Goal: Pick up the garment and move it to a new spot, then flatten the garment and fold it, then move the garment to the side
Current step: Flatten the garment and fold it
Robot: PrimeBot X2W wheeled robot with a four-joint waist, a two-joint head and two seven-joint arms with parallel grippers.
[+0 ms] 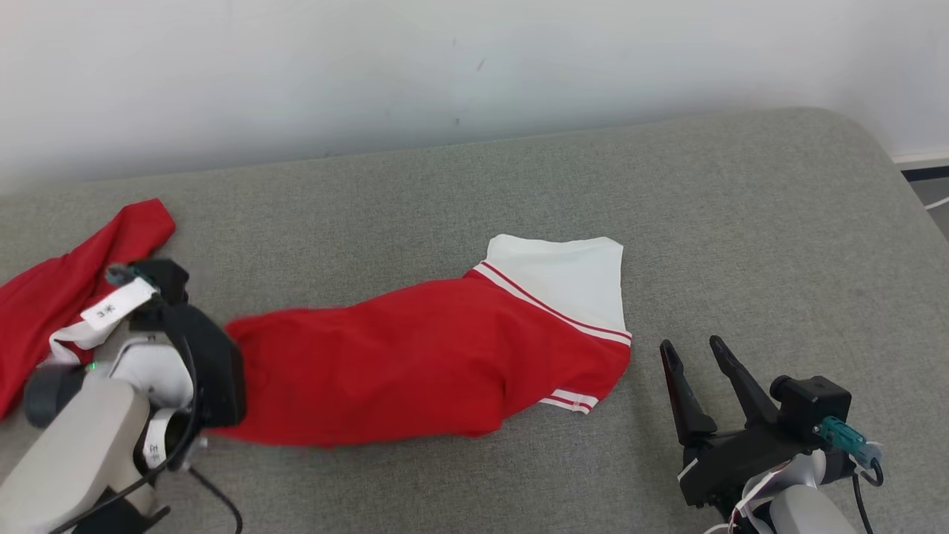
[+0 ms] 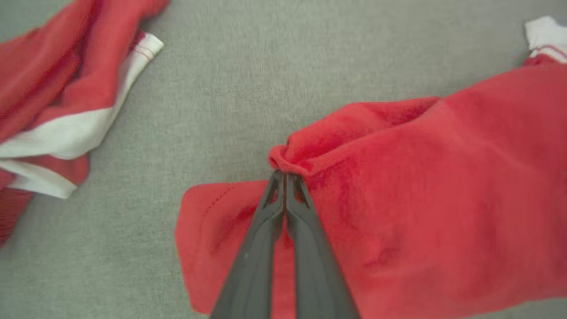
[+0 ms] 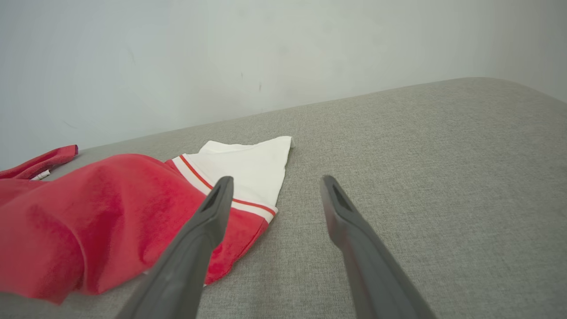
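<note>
In the head view, the garment, red with a white panel edged in stripes at its right end, is being shown spread across the middle of the grey padded surface. Its left end is being covered by the left arm's dark wrist housing, so the fingers beyond it and the place of contact are being hidden here. A second red garment is being shown at the far left, partly masked by that arm and cut off by the picture's edge. The right gripper is being held just right of the garment's striped corner, apart from it, with its fingers spread and nothing between them. In the left wrist view, which is slightly soft, the left gripper is being shown pinched together on a raised fold of the garment's red cloth. The garment's right side is being cut off by the frame, and only a scrap of the white panel is being caught at the upper right corner. The second garment is being shown well apart at the upper left, across bare grey. In the right wrist view, the two spread fingers are being shown above the bare surface, the garment's left part is being cropped, and the pale wall is being seen behind.
</note>
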